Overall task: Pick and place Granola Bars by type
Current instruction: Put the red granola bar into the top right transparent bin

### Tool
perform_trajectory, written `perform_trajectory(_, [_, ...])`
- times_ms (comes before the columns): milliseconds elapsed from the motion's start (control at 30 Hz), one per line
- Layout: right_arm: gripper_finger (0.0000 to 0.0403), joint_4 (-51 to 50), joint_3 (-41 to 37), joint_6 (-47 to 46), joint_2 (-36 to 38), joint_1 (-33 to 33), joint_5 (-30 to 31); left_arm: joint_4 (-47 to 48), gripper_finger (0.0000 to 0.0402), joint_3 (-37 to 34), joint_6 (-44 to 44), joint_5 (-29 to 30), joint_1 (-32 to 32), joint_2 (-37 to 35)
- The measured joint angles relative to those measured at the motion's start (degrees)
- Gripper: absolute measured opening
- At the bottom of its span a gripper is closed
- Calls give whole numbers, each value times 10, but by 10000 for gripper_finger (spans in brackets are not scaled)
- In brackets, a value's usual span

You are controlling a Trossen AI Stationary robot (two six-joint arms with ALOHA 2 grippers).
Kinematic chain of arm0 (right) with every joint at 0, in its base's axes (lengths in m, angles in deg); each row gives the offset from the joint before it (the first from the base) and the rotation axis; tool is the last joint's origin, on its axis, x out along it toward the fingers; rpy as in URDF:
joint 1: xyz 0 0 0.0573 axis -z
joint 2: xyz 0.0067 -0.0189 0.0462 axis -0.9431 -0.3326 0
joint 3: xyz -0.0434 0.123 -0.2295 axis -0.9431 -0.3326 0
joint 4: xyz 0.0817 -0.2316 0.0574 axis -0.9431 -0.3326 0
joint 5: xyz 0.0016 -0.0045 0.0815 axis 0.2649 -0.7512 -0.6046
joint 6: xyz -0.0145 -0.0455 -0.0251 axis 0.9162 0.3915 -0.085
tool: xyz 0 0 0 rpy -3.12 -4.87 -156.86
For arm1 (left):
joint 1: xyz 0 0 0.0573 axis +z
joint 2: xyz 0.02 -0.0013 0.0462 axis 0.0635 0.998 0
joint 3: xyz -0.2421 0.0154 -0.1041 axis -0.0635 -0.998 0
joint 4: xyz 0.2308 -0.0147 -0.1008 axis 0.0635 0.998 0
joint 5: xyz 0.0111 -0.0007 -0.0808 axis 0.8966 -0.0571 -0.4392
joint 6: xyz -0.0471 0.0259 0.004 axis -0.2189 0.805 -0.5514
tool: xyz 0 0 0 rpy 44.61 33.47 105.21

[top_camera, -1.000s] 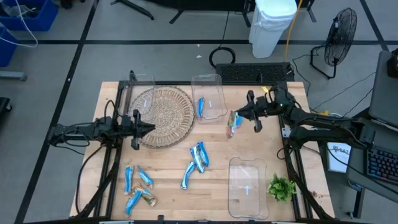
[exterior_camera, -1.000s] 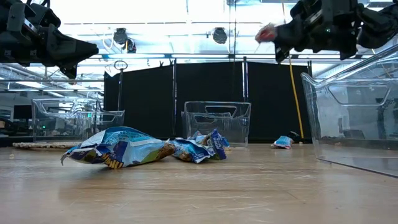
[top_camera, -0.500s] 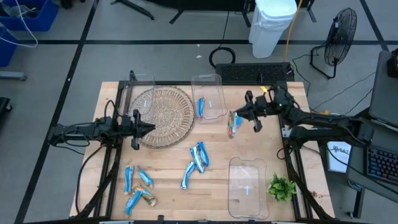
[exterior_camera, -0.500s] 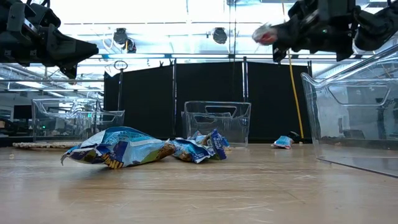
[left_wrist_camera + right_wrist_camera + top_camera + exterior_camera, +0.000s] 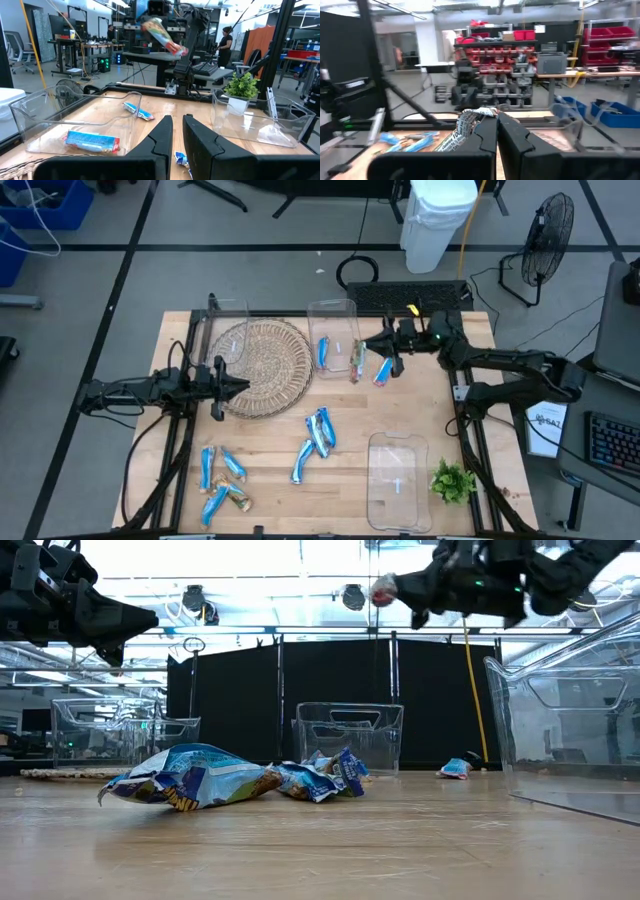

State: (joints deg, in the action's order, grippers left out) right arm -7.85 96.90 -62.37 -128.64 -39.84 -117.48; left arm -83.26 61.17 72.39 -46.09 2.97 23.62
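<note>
Right gripper [image 5: 368, 352] pinches a light, crinkly reddish granola bar [image 5: 357, 361] by one end, dangling limp at the clear bin's [image 5: 335, 312] three-o'clock rim.

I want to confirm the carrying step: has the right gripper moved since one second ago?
Yes. In the high view the right gripper, shut on a reddish bar, has moved left, reaching the right edge of the clear bin at the table's back.
</note>
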Motion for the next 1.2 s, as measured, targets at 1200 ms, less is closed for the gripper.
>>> perform_trajectory(1200, [0, -292, 333, 58, -366, 38, 251, 0, 49, 0, 0, 0, 0, 0])
